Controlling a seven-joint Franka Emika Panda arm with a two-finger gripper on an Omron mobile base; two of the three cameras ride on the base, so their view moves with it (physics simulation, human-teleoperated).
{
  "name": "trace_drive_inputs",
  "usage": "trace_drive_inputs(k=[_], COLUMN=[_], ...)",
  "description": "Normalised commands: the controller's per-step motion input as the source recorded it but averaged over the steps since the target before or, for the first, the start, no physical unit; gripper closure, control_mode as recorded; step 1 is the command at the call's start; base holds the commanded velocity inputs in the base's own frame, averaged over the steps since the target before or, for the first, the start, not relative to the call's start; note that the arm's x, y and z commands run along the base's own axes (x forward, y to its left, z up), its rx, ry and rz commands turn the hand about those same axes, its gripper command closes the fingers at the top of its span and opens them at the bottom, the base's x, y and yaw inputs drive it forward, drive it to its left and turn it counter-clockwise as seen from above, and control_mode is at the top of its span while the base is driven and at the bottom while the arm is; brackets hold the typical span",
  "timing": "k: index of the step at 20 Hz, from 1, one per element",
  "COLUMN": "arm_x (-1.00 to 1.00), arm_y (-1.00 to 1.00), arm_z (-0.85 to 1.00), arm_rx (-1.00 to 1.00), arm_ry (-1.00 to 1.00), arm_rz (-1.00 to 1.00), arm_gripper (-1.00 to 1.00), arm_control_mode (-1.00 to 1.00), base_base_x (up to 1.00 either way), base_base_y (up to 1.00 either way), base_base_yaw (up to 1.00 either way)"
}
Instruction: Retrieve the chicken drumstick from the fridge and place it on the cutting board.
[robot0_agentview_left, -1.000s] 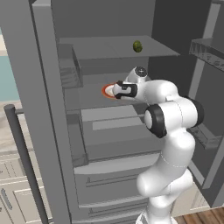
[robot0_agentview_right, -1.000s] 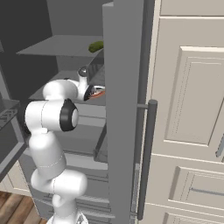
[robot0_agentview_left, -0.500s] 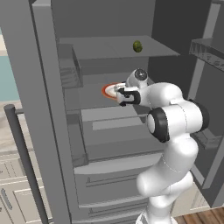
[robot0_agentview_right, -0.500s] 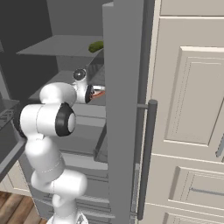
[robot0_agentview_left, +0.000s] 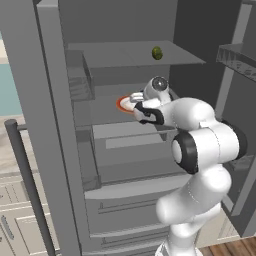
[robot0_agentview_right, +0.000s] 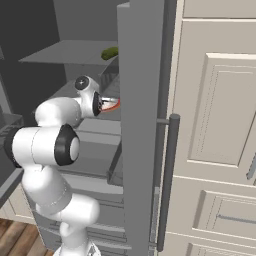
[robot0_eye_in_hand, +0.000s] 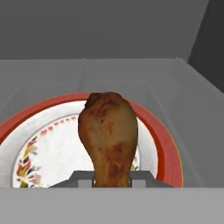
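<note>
Inspection of the grasp: the end effector (robot0_eye_in_hand: 112, 183) is closed on the drumstick (robot0_eye_in_hand: 108, 135), its narrow bone end pinched between the two finger tips at the bottom of the hand view. The drumstick's long axis runs straight out from the end effector, along the line of reach, with the thick meaty end pointing away towards the back of the fridge (robot0_agentview_left: 50, 125). It stands over a white plate (robot0_eye_in_hand: 39, 153) with a red rim and flower pattern; whether the meat is touching the plate or just clear of it cannot be told.

In the left base view the end effector (robot0_agentview_left: 140, 107) is on the middle shelf (robot0_agentview_left: 107, 131) inside the fridge, at the plate (robot0_agentview_left: 125, 103). The right base view has the plate (robot0_agentview_right: 113, 103) just beyond the wrist, beside the open door (robot0_agentview_right: 142, 125).

Judgement: the coming move is a withdrawal back along that same axis, out past the shelf edge, so the grip on the thin end must hold against the heavier far end.

Count: one drumstick, one plate, one small green fruit (robot0_agentview_left: 157, 52) on the upper shelf, well apart from the grasp. One arm.
</note>
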Motion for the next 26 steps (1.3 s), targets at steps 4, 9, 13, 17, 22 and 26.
trace_drive_inputs(k=[4, 9, 13, 17, 22, 26], arm_x=[-0.48, -0.78, -0.68, -0.81, -0.95, -0.97], arm_y=[-0.01, -0.14, -0.11, 0.00, -0.05, 0.00], arm_z=[0.24, -0.03, -0.07, 0.17, 0.11, 0.27], arm_rx=[0.00, 0.00, 0.00, 0.00, 0.02, 0.01], arm_ry=[0.11, 0.01, 0.00, 0.00, 0.00, 0.01], arm_rz=[-0.06, -0.03, 0.00, 0.00, 0.00, 0.00], arm_gripper=[1.00, 1.00, 1.00, 1.00, 1.00, 1.00], arm_control_mode=[-1.00, -1.00, -1.00, -1.00, -1.00, -1.00], base_base_x=[0.00, 0.00, 0.00, 0.00, 0.00, 0.00], base_base_y=[0.00, 0.00, 0.00, 0.00, 0.00, 0.00], base_base_yaw=[0.00, 0.00, 0.00, 0.00, 0.00, 0.00])
